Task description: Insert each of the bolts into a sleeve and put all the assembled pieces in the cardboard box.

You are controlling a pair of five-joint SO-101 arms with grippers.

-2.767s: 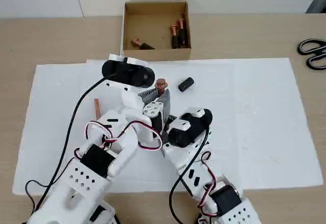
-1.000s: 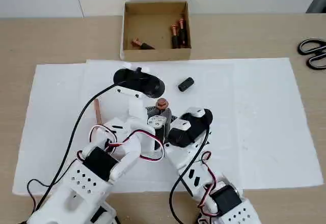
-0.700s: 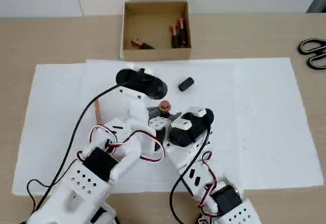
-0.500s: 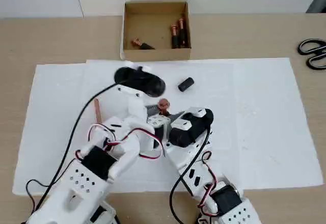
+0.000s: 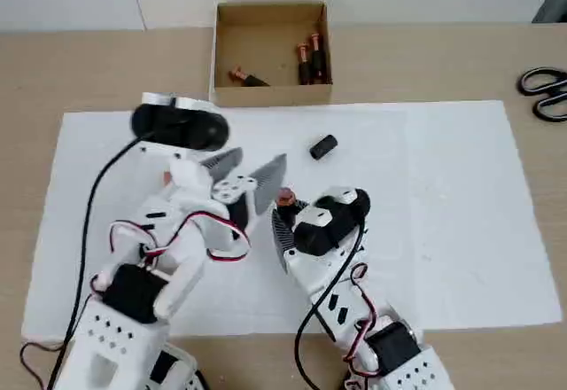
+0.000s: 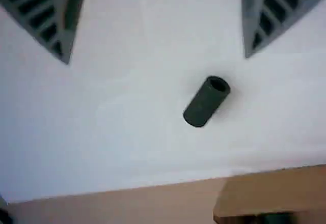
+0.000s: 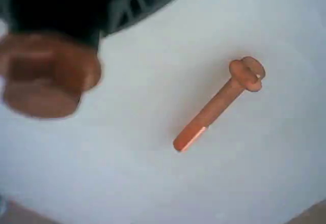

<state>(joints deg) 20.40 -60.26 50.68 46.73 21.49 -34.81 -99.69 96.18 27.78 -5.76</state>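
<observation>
My right gripper [image 5: 282, 208] is shut on a black sleeve with a copper bolt [image 5: 284, 198] in it; the bolt head [image 7: 48, 76] looms close in the right wrist view. My left gripper [image 5: 261, 155] stands open just left of it, holding nothing. A loose black sleeve [image 5: 323, 146] lies on the white paper, beyond the left gripper's fingertips [image 6: 249, 40] and shown as the sleeve [image 6: 206, 101] in that wrist view. A loose copper bolt [image 7: 219, 102] lies on the paper, partly behind the left arm as the bolt [image 5: 166, 177]. The cardboard box [image 5: 217, 49] holds three assembled pieces.
White paper [image 5: 443, 213] covers the middle of the wooden table. Scissors [image 5: 545, 89] lie at the far right edge. The box corner [image 6: 270, 198] sits just past the paper's edge beyond the loose sleeve.
My left gripper has opened, let go of the bolt piece and swung away to the left. The right gripper still holds the piece in about the same place.
</observation>
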